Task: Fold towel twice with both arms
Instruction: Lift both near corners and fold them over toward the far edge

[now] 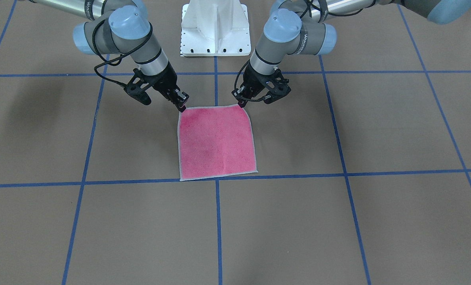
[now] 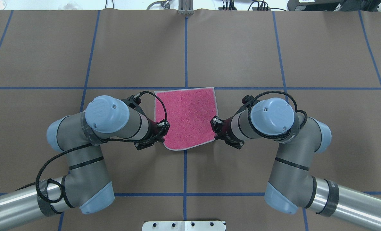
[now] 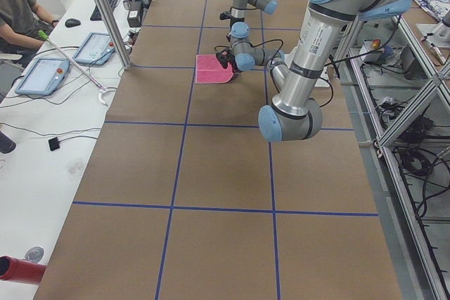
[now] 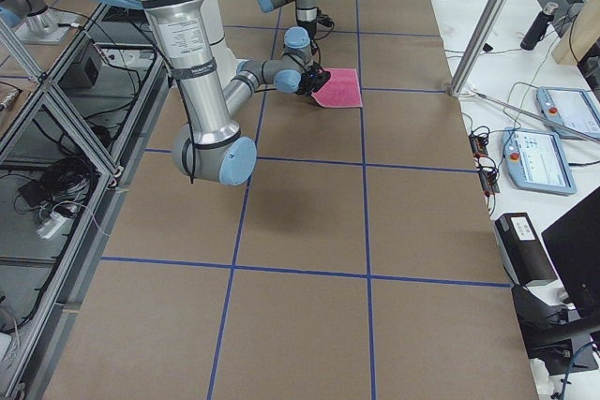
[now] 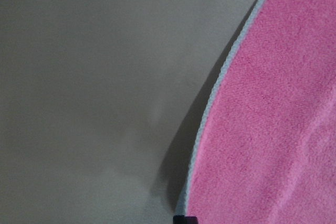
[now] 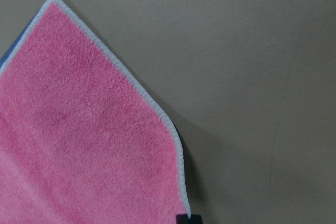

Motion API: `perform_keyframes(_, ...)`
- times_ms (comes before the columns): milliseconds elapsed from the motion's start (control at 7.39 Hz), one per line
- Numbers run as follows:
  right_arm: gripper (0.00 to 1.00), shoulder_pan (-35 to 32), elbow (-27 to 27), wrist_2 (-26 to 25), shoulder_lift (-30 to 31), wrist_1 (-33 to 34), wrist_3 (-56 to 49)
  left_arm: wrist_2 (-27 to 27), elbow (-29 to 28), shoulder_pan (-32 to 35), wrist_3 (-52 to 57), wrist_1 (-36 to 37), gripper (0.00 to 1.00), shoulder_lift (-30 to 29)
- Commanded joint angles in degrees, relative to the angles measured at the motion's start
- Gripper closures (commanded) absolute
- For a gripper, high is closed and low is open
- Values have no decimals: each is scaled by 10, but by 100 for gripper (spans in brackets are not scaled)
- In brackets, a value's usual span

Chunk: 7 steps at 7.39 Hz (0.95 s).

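The towel (image 1: 217,142) lies pink face up in the middle of the brown table, with its pale hem all around; it also shows in the overhead view (image 2: 187,115). My left gripper (image 1: 241,103) is shut on the towel's corner nearest the robot on my left side (image 2: 164,133). My right gripper (image 1: 182,107) is shut on the other near corner (image 2: 214,128). The near edge is raised a little and casts a shadow in both wrist views, where the pink cloth (image 5: 273,129) (image 6: 79,129) fills one side. The far edge lies flat along a blue line.
The white pedestal base (image 1: 215,27) stands behind the arms. Blue tape lines (image 1: 219,221) mark a grid on the table. A side desk with tablets (image 3: 42,75) and a seated person (image 3: 21,12) lies beyond the far table edge.
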State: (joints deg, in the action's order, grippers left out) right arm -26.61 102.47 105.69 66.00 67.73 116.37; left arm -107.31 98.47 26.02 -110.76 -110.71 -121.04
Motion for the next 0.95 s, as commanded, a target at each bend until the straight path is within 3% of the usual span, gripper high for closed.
perform_keyframes(0,100,-4,5,13,6,-1,1,-2,1,2,-2,1,100,-2)
perform_keyframes(812,100,21,51,15,30,3,4,-10,16,-4,-7,1,100,6)
